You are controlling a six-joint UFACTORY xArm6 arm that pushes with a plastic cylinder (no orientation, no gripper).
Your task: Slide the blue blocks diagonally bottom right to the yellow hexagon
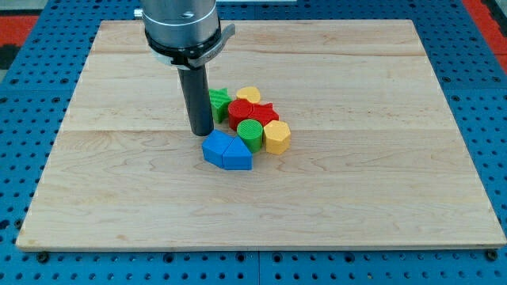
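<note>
Blue blocks: two; yellow: two.

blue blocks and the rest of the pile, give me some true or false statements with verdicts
1. My tip stands just above and to the view's left of the blue blocks. True.
2. The blue blocks lie at the view's top of the pile. False: they lie at its bottom left.
3. The yellow hexagon sits to the view's right of the green cylinder. True.
4. The two blue blocks lie far apart. False: they sit side by side, touching.
5. A red block lies in the middle of the pile. True.
6. The pile lies at the board's bottom right corner. False: it is near the centre.
</note>
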